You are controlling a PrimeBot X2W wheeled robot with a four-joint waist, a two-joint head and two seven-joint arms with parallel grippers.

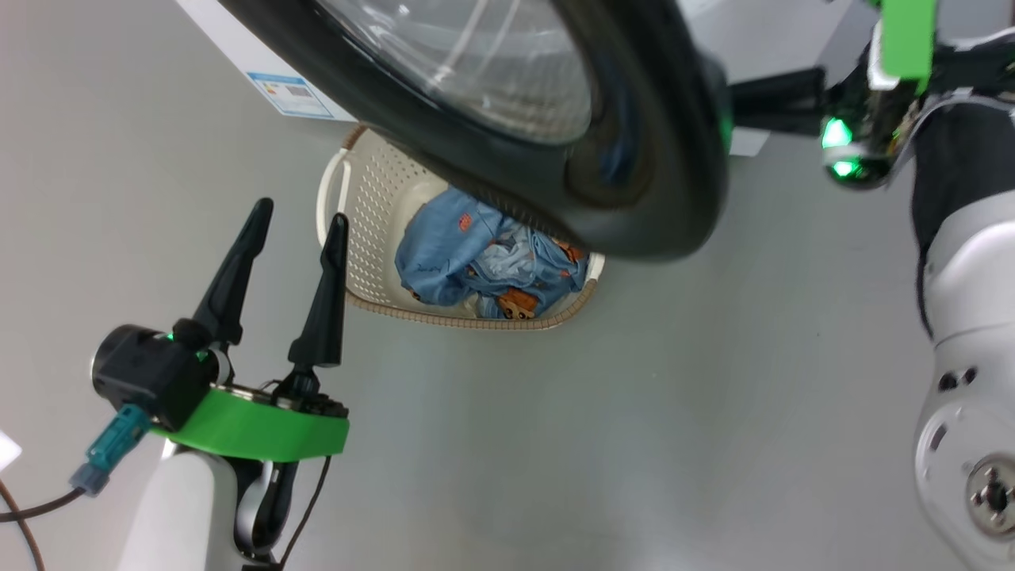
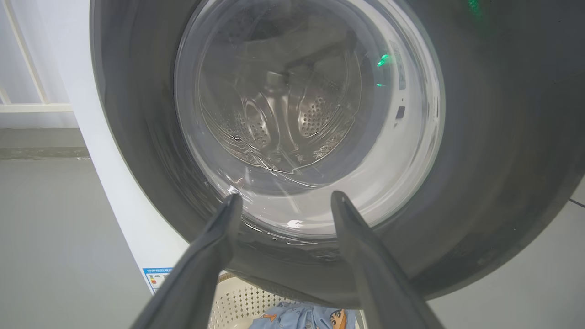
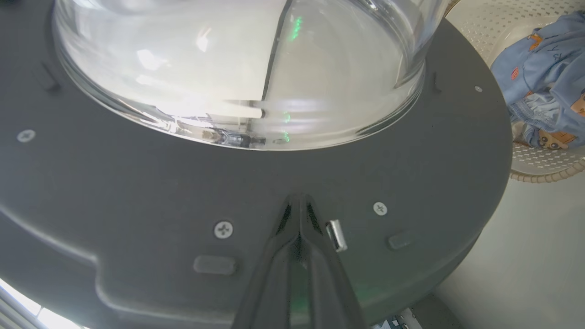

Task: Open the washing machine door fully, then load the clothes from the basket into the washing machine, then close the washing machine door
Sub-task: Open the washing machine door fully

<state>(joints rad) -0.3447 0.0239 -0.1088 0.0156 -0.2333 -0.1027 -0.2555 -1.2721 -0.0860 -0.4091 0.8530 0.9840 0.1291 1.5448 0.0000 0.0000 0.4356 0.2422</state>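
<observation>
**A:** What's nearest?

**B:** The door. The left fingers (image 1: 327,293) are spread wide, hold nothing, and hang over the floor (image 1: 634,444) just beside the basket (image 1: 373,198).

**A:** And the right?

**B:** The right fingers (image 3: 283,269) are pressed together and empty. Their tip is at the dark inner face of the door (image 1: 634,198), just beside the metal latch (image 3: 336,235). I cannot tell whether they touch it.

**A:** Where is the door?

**B:** It is swung out over the basket and covers the basket's far part. I'd judge it is not yet fully open. Under it the clothes (image 1: 452,254) lie heaped in the basket, which sits on the floor near the front of the machine (image 2: 119,192).

**A:** How will things handle?

**B:** The door is rigid and probably heavy with that glass bowl, and its glossy rim looks slippery. I'd push on the flat inner ring by the latch, well away from the hinge, and never on the glass. The clothes are soft and light and will sag and trail. I'd pinch a raised fold at the top of the heap.
</observation>
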